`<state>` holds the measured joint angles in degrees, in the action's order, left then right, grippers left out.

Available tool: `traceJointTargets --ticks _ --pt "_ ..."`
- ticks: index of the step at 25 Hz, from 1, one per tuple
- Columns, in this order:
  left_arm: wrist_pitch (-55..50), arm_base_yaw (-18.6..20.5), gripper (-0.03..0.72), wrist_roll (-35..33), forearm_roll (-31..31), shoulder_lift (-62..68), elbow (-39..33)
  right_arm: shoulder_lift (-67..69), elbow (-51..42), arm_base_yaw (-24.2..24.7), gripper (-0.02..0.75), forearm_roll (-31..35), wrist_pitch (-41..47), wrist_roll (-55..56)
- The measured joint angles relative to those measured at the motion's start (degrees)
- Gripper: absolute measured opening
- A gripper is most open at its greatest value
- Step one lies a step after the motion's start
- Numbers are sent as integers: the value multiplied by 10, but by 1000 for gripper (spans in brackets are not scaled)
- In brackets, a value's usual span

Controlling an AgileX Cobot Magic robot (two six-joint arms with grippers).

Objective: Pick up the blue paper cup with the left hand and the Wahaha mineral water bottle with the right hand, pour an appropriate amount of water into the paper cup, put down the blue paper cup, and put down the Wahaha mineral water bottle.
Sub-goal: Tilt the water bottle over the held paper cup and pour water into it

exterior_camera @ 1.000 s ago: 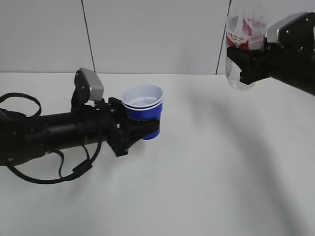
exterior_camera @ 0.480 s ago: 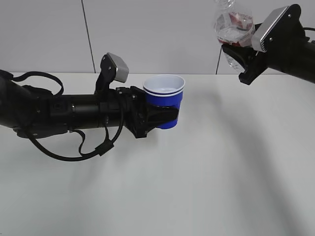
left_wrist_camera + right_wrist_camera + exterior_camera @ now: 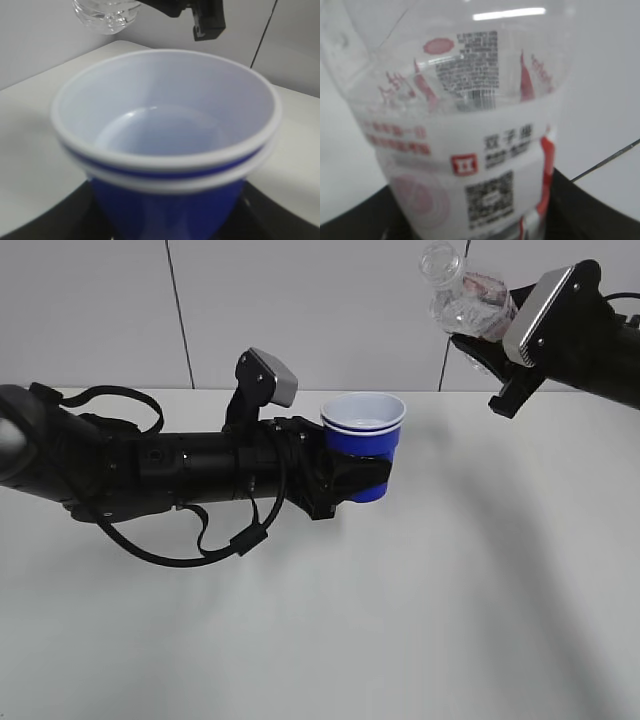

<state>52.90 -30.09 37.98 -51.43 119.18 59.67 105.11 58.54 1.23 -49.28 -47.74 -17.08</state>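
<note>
Shifted rightward and raised since the earlier frames: left hand (image 3: 345, 480) with cup (image 3: 361, 445); bottle (image 3: 463, 302) tipped further, neck now pointing up-left. Cup — clamped upright between the left hand's fingers, held above the table (image 3: 400, 620) near its far edge, white inside (image 3: 165, 130) showing. Bottle — clamped in the right hand (image 3: 490, 340) at the label (image 3: 485, 170), up at the right, above and right of the cup, apart from it. Water level not discernible.
</note>
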Motion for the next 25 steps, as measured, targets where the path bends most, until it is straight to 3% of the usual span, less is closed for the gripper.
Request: traceJointTargets --ticks 9,17,25 --pt "5 0 423 -3 -8 17 13 0 0 -5 384 -21 1 -55" --pt "28 0 423 -20 -76 18 13 17 9 -11 384 -22 1 -106" --pt "29 0 423 -44 -81 18 13 19 9 -11 384 -23 1 -148"
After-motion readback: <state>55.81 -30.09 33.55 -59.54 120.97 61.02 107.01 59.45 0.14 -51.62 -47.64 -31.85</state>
